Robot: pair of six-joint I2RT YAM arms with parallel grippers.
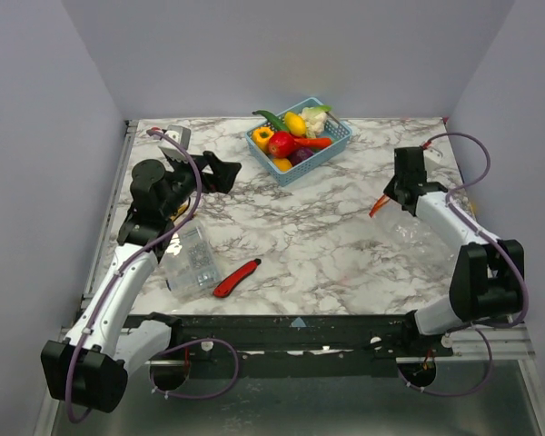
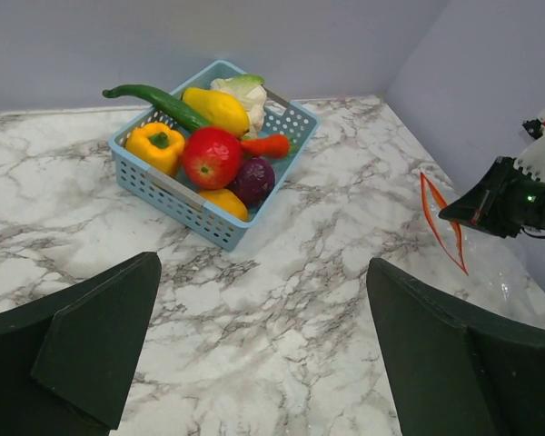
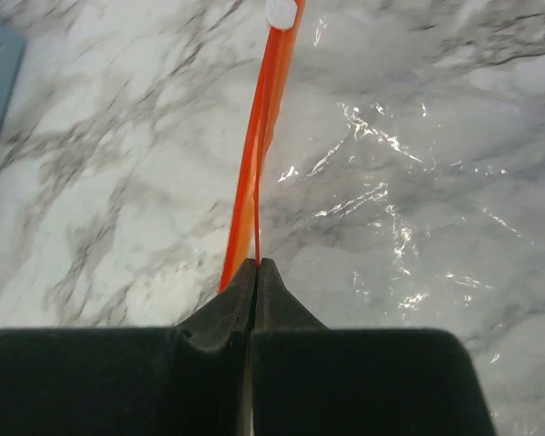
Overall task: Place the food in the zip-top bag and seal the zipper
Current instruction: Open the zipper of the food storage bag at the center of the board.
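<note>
The right tool [image 3: 256, 263] is pinching the zipper [image 3: 265, 118] of the zip-top bag [image 3: 391, 209] lying on the right of the surface [image 1: 327, 254]; thin, floppy, slick, it likely handles best by that stiffer strip. The left tool [image 2: 263, 263] is gaping, released. Beyond, glossy food [image 2: 211, 156] is filling a blue basket [image 2: 177, 189]. No legible writing.

Grey-veined white marble tabletop [image 1: 327, 245], plain lavender walls [image 1: 282, 45] on three sides; even light

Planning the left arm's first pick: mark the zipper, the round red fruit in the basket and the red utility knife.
zipper [image 3: 265, 136], right wrist view, middle of the orange strip.
round red fruit [image 2: 211, 156], left wrist view, centre of its skin.
red utility knife [image 1: 237, 278], top external view, middle of its body.
</note>
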